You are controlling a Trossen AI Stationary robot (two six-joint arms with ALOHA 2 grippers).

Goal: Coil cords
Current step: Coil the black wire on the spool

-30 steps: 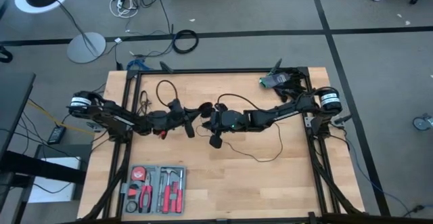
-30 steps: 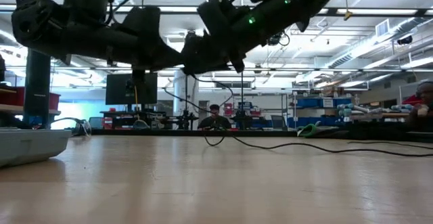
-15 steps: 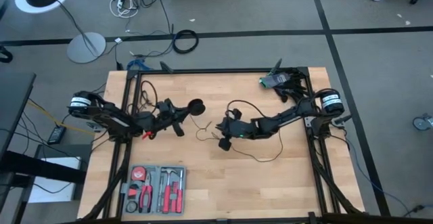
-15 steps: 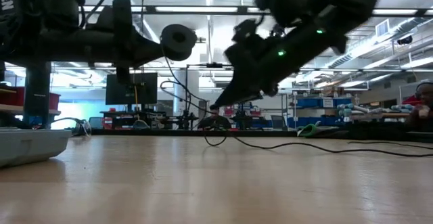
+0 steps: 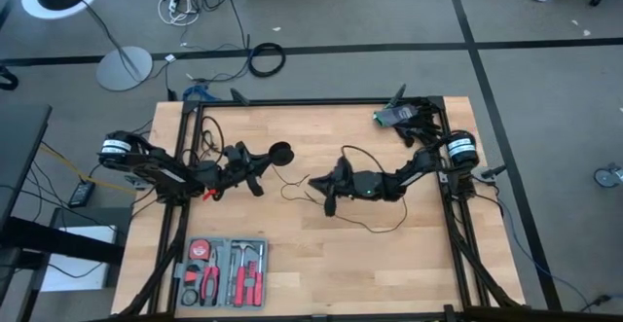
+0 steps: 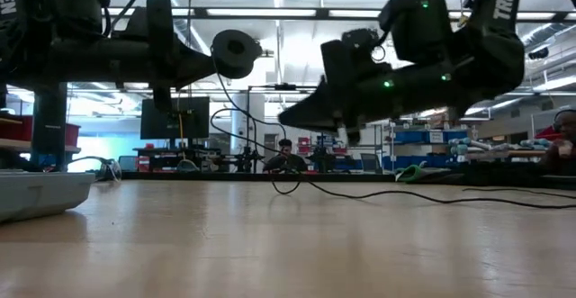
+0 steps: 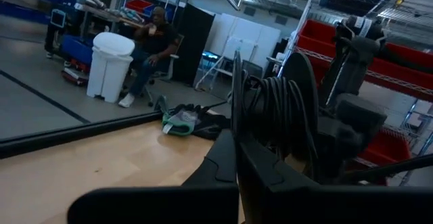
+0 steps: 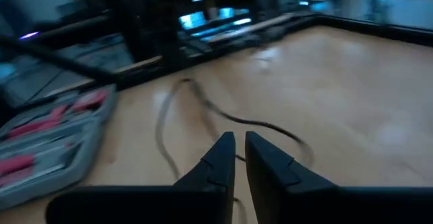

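The cord is a thin black wire. Part of it is wound in several turns [image 7: 265,109] at my left gripper [image 5: 259,177], beside its round black puck [image 5: 280,152], which also shows raised in the low view [image 6: 236,55]. The rest trails slack over the table [image 5: 375,230] toward the right. My left gripper is shut on the wound part, left of centre and above the table. My right gripper [image 5: 313,181] hovers at centre, level, pointing toward the left gripper, its fingers [image 8: 223,158] closed together. A loop of wire [image 5: 343,153] arches over it. My left gripper pinches the bundle of wound turns [image 7: 254,126] between its two fingers, level, from the table's left. The bundle and puck are clear of the table; wire hangs slack from them to the tabletop [image 6: 288,188]. My right gripper is shut with nothing in it. It comes level from the table's right, clear of the table.
A grey tool case [image 5: 222,271] with red-handled tools lies near the front left. A green and dark object [image 5: 399,118] sits at the far right corner. A black frame [image 5: 311,102] rims the table. People sit in the room beyond.
My right gripper has drawn away from the left gripper toward the table's right, tipping down and then levelling. My left gripper has gone a little toward the table's left with the wound turns. The puck now shows apart from my right gripper.
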